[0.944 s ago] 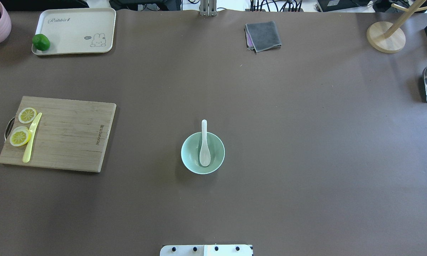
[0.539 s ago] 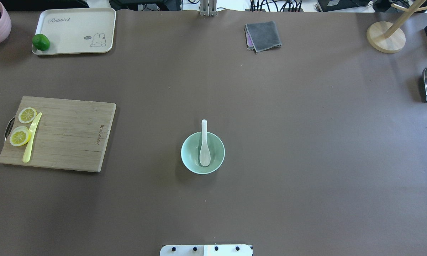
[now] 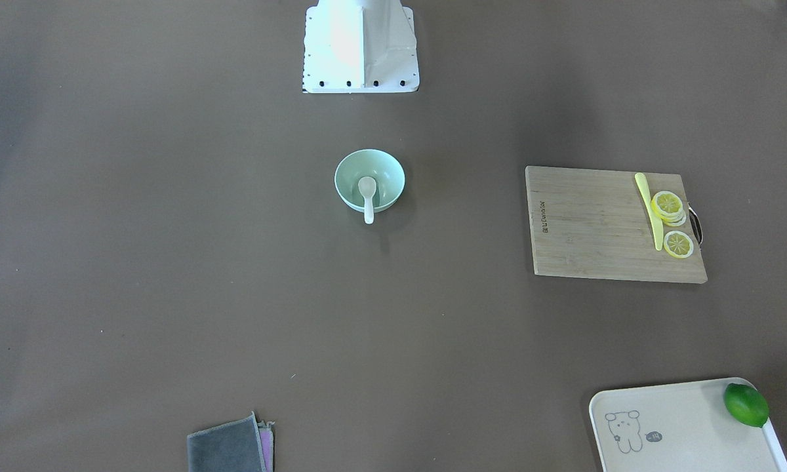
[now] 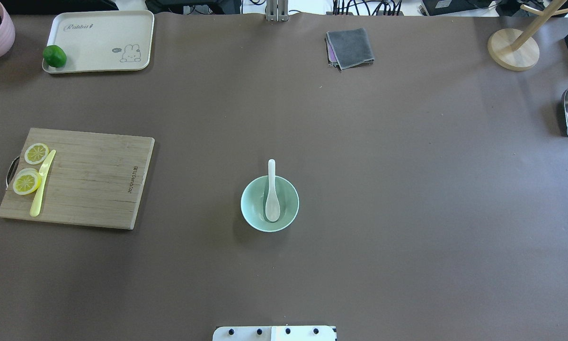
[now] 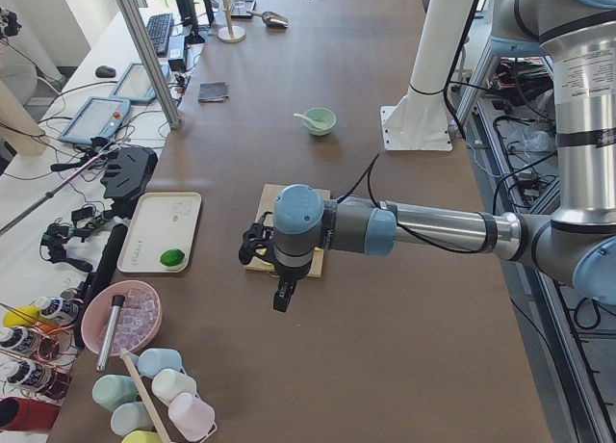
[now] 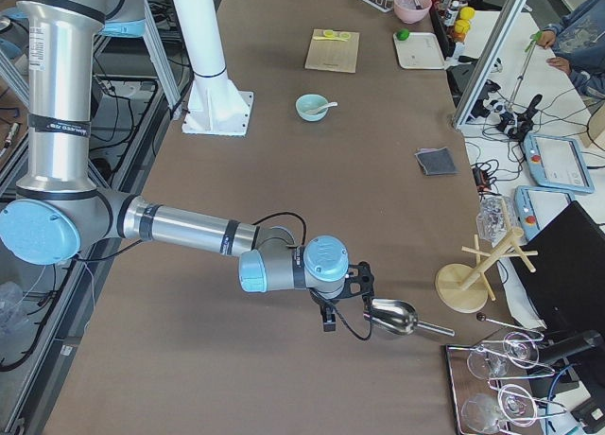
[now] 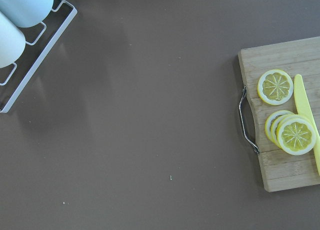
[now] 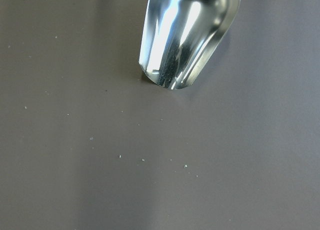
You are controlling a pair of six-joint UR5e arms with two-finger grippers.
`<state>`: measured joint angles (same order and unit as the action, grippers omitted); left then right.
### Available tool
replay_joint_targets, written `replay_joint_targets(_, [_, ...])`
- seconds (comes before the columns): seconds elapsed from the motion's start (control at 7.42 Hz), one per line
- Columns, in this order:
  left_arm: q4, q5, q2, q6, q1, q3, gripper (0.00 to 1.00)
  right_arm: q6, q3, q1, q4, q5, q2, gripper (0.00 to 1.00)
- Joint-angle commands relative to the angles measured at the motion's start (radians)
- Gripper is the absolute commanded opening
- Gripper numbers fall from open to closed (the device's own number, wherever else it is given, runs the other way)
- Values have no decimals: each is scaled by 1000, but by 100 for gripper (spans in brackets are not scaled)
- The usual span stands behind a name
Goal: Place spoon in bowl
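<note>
Though 0.9 s has gone by, delta: none in the overhead view; spoon (image 4: 271, 199), bowl (image 4: 252, 209) and all else sit where they were.
spoon: in the bowl, scoop on the bowl's floor, handle leaning on the rim away from the robot base and poking out past it.
bowl: upright, mid-table, well apart from everything else.
left gripper (image 5: 281, 300): shows only in the exterior left view, hanging near the handle end of the cutting board (image 4: 90, 180); can't tell jaw opening, but holding nothing.
right gripper (image 6: 327, 320): shows only in the exterior right view, just beside the metal scoop (image 6: 392, 318); can't tell jaw opening, but holding nothing.
hidden: no arm shows in the overhead or front-facing views; no fingers in either wrist view.
cut off: right wrist view shows only the scoop's mouth, rest past the top edge; left wrist view clips the yellow knife (image 7: 306, 115) at its right edge and a rack of pale cups (image 7: 20, 20) at its top-left corner.
hard to read: lemon slices (image 7: 287, 132) overlap, so count unclear.
</note>
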<state>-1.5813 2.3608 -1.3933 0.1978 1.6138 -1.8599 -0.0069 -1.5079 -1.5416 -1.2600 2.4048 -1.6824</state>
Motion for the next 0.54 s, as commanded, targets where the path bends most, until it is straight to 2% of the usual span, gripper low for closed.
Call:
replay_joint_targets(0.0, [0,0,-1,2,3,2,98,-2,-5,0,4,2,0,100])
replay_joint_targets(0.4, [1,0,2,2,3,-10,98,1,-12,0,5,0,-10,100])
